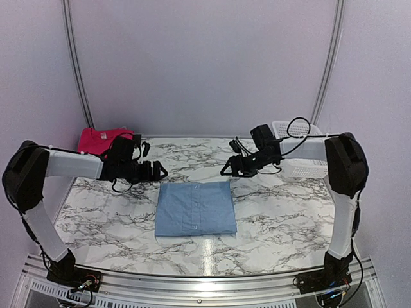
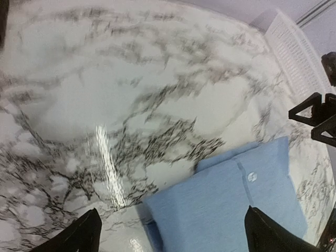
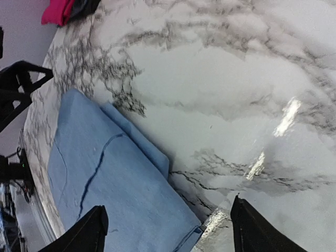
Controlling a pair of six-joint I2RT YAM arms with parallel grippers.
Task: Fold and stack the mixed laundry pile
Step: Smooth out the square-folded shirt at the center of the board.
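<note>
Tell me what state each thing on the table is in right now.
light blue shirt: folded, flat, mid-table, not held.
pink-red T-shirt: lying at far left corner.
white basket: upright, far right.
left gripper: open, empty.
right gripper: open, empty.

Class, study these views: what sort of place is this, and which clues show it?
Probably a robotics lab test booth, not a home: the left arm and right arm are bolted to a metal rail at the marble-patterned table, inside plain pale walls.
</note>
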